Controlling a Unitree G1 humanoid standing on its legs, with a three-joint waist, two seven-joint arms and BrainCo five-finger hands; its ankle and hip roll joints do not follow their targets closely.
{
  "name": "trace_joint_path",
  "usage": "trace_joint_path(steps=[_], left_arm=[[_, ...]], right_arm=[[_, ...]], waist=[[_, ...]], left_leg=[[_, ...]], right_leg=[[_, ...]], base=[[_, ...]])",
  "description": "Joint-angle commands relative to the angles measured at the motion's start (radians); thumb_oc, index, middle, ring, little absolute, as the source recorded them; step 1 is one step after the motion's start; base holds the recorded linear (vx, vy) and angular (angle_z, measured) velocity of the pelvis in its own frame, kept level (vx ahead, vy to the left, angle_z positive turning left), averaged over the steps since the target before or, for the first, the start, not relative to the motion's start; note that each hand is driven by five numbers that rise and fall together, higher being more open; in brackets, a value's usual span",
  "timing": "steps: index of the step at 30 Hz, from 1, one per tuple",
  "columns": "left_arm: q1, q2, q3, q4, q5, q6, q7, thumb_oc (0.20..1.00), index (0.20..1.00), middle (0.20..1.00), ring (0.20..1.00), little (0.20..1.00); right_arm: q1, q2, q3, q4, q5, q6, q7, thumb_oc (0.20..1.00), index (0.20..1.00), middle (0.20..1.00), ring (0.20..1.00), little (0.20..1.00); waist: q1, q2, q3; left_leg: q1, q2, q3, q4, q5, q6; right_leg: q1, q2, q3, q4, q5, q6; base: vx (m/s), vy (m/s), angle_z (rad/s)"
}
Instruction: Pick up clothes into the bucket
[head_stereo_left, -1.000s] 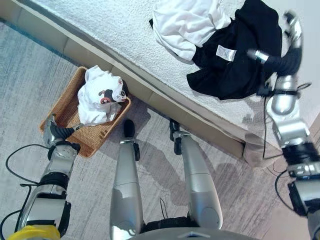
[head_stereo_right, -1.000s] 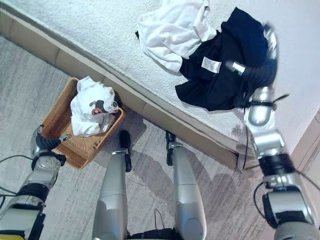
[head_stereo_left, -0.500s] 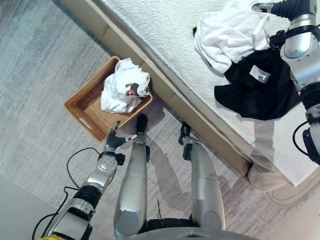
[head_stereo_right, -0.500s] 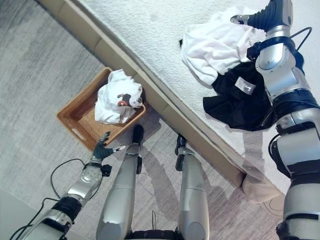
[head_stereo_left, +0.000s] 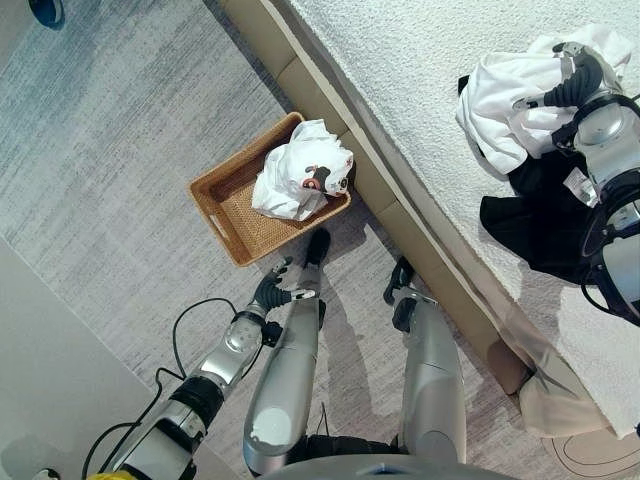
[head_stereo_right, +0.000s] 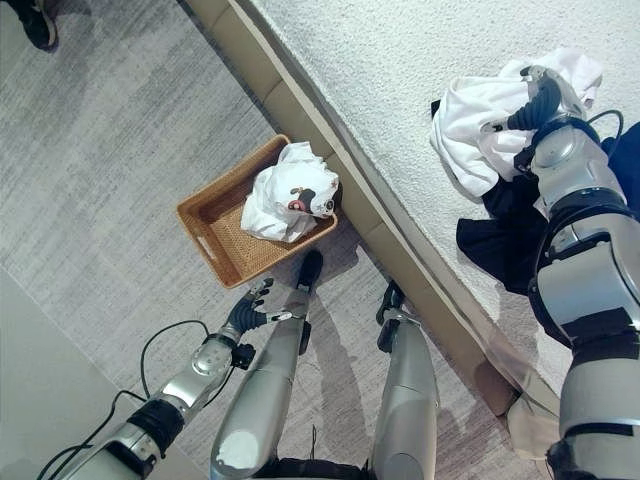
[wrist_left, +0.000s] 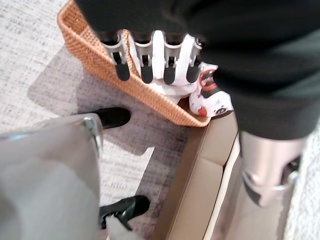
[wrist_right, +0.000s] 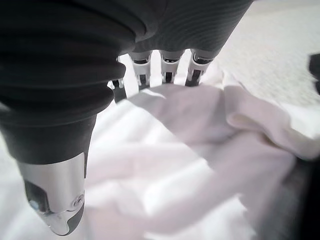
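Silver fingers of the right hand (wrist_right: 165, 70) are stretched out straight over the crumpled white garment (head_stereo_right: 478, 125) on the bed (head_stereo_left: 420, 80), tips at the cloth, nothing pinched as far as I can see. Just near of it, a black garment (head_stereo_left: 540, 220) lies half under the arm. Left hand (head_stereo_left: 274, 290) hangs low over the carpet (head_stereo_left: 120, 170), fingers relaxed and spread, holding nothing, just near of the wicker basket (head_stereo_left: 225, 205). Basket's got a white printed shirt (head_stereo_left: 300, 180) bunched in its right end.

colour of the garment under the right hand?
White garment; right hand on it, clearest in right eye view.
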Motion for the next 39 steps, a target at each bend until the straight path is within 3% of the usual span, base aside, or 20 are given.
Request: trace_joint_path(steps=[1, 2, 3, 9, 11, 17, 19, 25, 31, 36, 39], left_arm=[[-0.003, -0.034, -0.027, -0.017, 0.01, -0.01, -0.023, 1.0, 1.0, 1.0, 1.0, 1.0], [-0.004, -0.034, -0.033, -0.027, 0.004, -0.011, -0.029, 1.0, 1.0, 1.0, 1.0, 1.0], [-0.004, -0.034, -0.033, -0.027, 0.004, -0.011, -0.029, 1.0, 1.0, 1.0, 1.0, 1.0], [-0.033, -0.046, -0.037, -0.019, -0.016, -0.013, -0.021, 1.0, 1.0, 1.0, 1.0, 1.0], [-0.04, -0.042, -0.032, -0.026, -0.015, -0.016, -0.013, 1.0, 1.0, 1.0, 1.0, 1.0], [-0.032, -0.036, -0.003, 0.009, -0.004, -0.024, 0.018, 1.0, 1.0, 1.0, 1.0, 1.0], [-0.025, -0.033, 0.017, 0.056, 0.012, -0.027, 0.037, 1.0, 1.0, 1.0, 1.0, 1.0], [0.008, -0.026, 0.054, 0.187, 0.081, -0.012, 0.055, 1.0, 1.0, 1.0, 1.0, 1.0], [0.045, -0.001, 0.094, 0.183, 0.112, -0.019, 0.061, 1.0, 1.0, 1.0, 1.0, 1.0], [0.075, 0.041, 0.146, -0.022, 0.067, -0.049, 0.051, 1.0, 1.0, 1.0, 1.0, 1.0], [0.047, 0.079, 0.18, -0.193, 0.064, -0.074, 0.043, 1.0, 1.0, 1.0, 1.0, 1.0]], right_arm=[[-0.002, -0.081, 0.052, 0.032, -0.014, 0.016, 0.059, 0.514, 0.514, 0.514, 0.514, 0.514], [-0.021, -0.087, 0.071, 0.041, -0.034, 0.019, 0.063, 0.225, 0.225, 0.225, 0.225, 0.225], [-0.022, -0.087, 0.072, 0.042, -0.034, 0.019, 0.063, 0.2, 0.2, 0.2, 0.2, 0.2], [-0.064, -0.108, 0.098, -0.035, -0.021, 0.005, 0.017, 0.2, 0.2, 0.2, 0.2, 0.2], [-0.082, -0.122, 0.1, -0.084, -0.007, -0.004, -0.011, 0.2, 0.2, 0.2, 0.2, 0.2], [-0.131, -0.163, 0.06, -0.269, 0.009, -0.025, -0.17, 0.2, 0.2, 0.2, 0.2, 0.2], [-0.145, -0.207, 0.029, -0.423, -0.029, -0.036, -0.26, 0.2, 0.2, 0.2, 0.2, 0.2], [-0.141, -0.28, -0.049, -0.596, -0.066, -0.044, -0.358, 0.2, 0.2, 0.2, 0.2, 0.2], [-0.069, -0.322, -0.129, -0.718, -0.089, -0.061, -0.377, 0.2, 0.2, 0.2, 0.2, 0.2], [0.057, -0.349, -0.202, -0.848, -0.058, -0.092, -0.319, 0.2, 0.2, 0.2, 0.2, 0.2], [0.203, -0.358, -0.244, -0.96, -0.044, -0.116, -0.235, 0.2, 0.2, 0.2, 0.2, 0.2]], waist=[[-0.029, 0.058, -0.013], [-0.027, 0.06, -0.013], [-0.028, 0.061, -0.013], [-0.042, 0.045, -0.013], [-0.045, 0.041, -0.013], [-0.069, 0.003, -0.013], [-0.082, -0.013, -0.013], [-0.107, -0.046, -0.043], [-0.122, -0.064, -0.102], [-0.136, -0.072, -0.152], [-0.155, -0.072, -0.203]], left_leg=[[0.015, -0.01, 0.009, 0.056, -0.085, 0.043], [0.02, -0.01, 0.009, 0.05, -0.082, 0.042], [0.02, -0.01, 0.009, 0.05, -0.082, 0.042], [0.037, -0.005, 0.013, 0.036, -0.074, 0.036], [0.022, -0.002, 0.013, 0.028, -0.043, 0.035], [0.074, 0.014, 0.029, 0.012, -0.049, 0.032], [0.121, 0.023, 0.038, 0.003, -0.055, 0.032], [0.246, 0.041, 0.065, -0.038, -0.063, 0.031], [0.327, 0.051, 0.096, -0.057, -0.076, 0.035], [0.391, 0.056, 0.116, -0.074, -0.087, 0.036], [0.445, 0.063, 0.136, -0.1, -0.091, 0.036]], right_leg=[[0.061, 0.008, 0.015, -0.03, -0.015, 0.039], [0.065, 0.006, 0.015, -0.031, -0.014, 0.039], [0.064, 0.006, 0.015, -0.031, -0.014, 0.039], [0.082, 0.01, 0.02, -0.046, -0.004, 0.041], [0.076, 0.016, 0.011, -0.073, 0.037, 0.035], [0.132, 0.033, 0.02, -0.121, 0.056, 0.044], [0.183, 0.041, 0.027, -0.143, 0.061, 0.048], [0.308, 0.062, 0.038, -0.211, 0.078, 0.056], [0.393, 0.079, 0.058, -0.278, 0.103, 0.064], [0.459, 0.086, 0.07, -0.327, 0.119, 0.067], [0.512, 0.098, 0.082, -0.378, 0.129, 0.072]], base=[[-0.01, -0.007, 0.04], [0.0, 0.0, 0.0], [0.0, 0.0, 0.0], [-0.02, 0.004, 0.03], [-0.1, 0.027, -0.01], [0.0, 0.003, -0.07], [0.0, -0.012, -0.11], [0.02, 0.029, -0.11], [0.05, 0.035, -0.27], [0.04, 0.016, -0.21], [0.06, -0.003, -0.12]])
